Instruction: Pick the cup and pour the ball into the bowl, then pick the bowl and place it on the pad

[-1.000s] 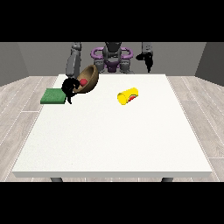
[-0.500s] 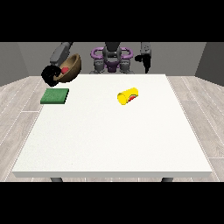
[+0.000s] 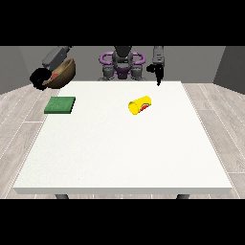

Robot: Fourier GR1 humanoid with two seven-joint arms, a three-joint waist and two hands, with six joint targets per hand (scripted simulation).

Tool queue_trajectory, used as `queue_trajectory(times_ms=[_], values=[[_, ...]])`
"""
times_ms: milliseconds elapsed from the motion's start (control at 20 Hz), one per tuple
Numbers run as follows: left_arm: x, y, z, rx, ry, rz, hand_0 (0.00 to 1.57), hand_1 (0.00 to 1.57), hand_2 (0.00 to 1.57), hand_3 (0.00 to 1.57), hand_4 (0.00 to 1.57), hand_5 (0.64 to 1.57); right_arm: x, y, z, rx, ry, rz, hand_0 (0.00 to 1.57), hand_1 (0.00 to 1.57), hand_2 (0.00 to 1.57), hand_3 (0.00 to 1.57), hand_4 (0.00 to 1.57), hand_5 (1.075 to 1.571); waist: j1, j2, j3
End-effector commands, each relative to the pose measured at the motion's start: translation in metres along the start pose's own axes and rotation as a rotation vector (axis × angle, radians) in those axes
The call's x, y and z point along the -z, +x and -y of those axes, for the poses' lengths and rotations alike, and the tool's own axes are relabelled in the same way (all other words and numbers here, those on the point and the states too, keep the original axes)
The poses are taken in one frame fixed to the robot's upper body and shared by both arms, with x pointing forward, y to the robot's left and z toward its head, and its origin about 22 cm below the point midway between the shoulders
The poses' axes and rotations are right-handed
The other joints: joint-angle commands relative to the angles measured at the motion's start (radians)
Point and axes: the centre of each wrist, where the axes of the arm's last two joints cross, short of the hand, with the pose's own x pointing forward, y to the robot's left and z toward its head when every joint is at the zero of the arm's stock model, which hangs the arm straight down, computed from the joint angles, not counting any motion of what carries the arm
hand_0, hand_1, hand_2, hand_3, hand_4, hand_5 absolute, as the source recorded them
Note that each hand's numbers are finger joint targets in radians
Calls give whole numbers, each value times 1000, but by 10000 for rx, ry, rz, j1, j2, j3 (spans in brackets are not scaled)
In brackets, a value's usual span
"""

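Observation:
A brown bowl [image 3: 63, 72] hangs tilted in the air beyond the table's left edge, above the green pad [image 3: 60, 105] in the view. The hand at the view's left [image 3: 40, 78] is curled on the bowl's rim. Something red [image 3: 56, 75] shows inside the bowl. A yellow cup [image 3: 139, 105] lies on its side near the table's middle back, the red mark on its outer side facing the camera. The hand at the view's right [image 3: 158, 72] hangs over the table's back edge with fingers pointing down, holding nothing.
The white table [image 3: 124, 153] spreads wide toward the camera. The robot's torso [image 3: 122, 64] stands behind the back edge.
The hand at the view's left has carried the bowl up and leftward, from over the table near the pad to beyond the left edge. The cup and the other hand have stayed put.

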Motion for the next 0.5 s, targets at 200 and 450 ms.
queue_trajectory(times_ms=[200, 450], values=[[3, 5, 18, 0, -169, 1327, 0, 0, 0, 0, 1171, 1356, -1, -3, 30, 696, -134, 1047, 1550, 1550, 1571, 714, 869, 1510, 356, 1341, 3], [0, 24, 26, 10, -213, 1710, 0, 0, 0, 0, 1169, 1360, -6, 28, 76, -607, -1779, 1646, 1544, 1544, 1571, 628, 439, 1561, 606, 1791, 15]])
